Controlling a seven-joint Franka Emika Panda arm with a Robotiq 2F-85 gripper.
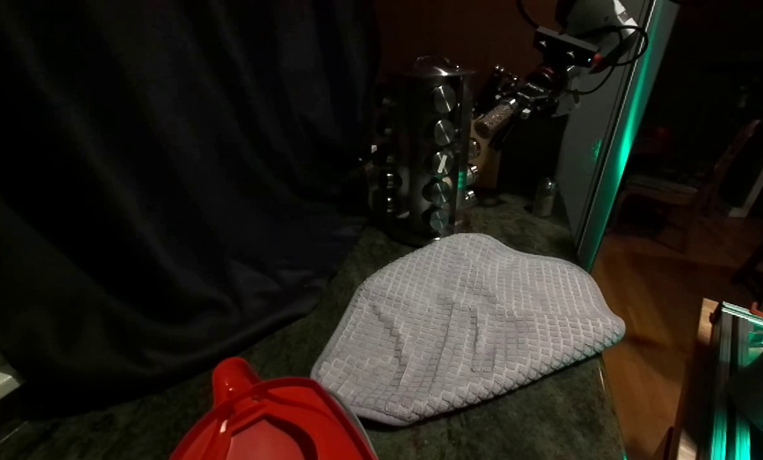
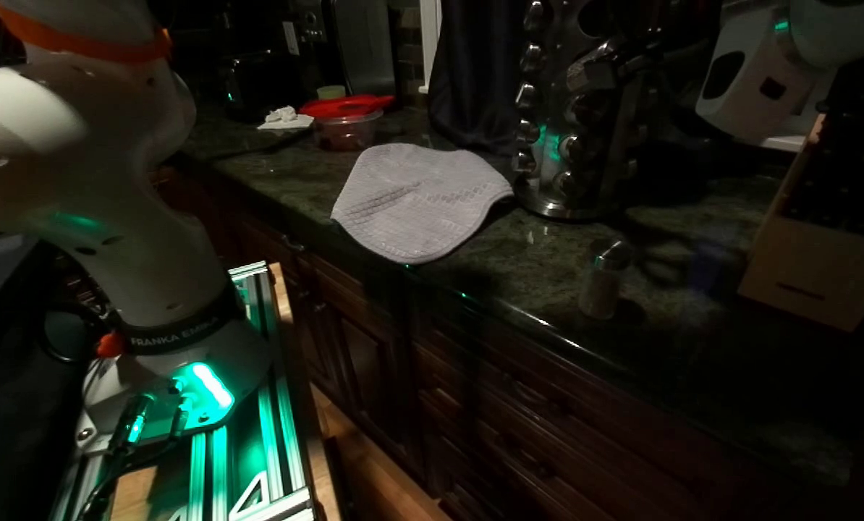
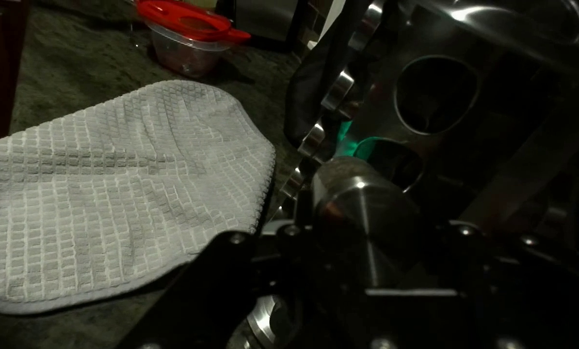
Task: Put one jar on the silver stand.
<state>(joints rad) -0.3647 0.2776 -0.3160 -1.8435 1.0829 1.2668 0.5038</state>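
Note:
The silver stand [image 1: 415,153] is tall and shiny, with several tiers of lidded jars. It also shows in an exterior view [image 2: 571,211] and the wrist view [image 3: 384,104], where two round holes are empty. My gripper [image 1: 521,105] is shut on a jar [image 1: 496,117] with brownish contents, held in the air beside the stand. The jar lies tilted, its metal lid [image 3: 362,213] towards my gripper and its bottom towards the stand, overlapping the lower hole's edge in the wrist view. I cannot tell whether it touches the stand. The fingers are mostly dark in the wrist view.
Another jar [image 2: 603,284] stands upright on the counter near its front edge. A grey cloth [image 1: 471,319] lies before the stand. A red-lidded container [image 2: 346,132] stands beyond the cloth. A knife block [image 2: 801,253] stands behind the stand. A black curtain [image 1: 164,191] hangs beside it.

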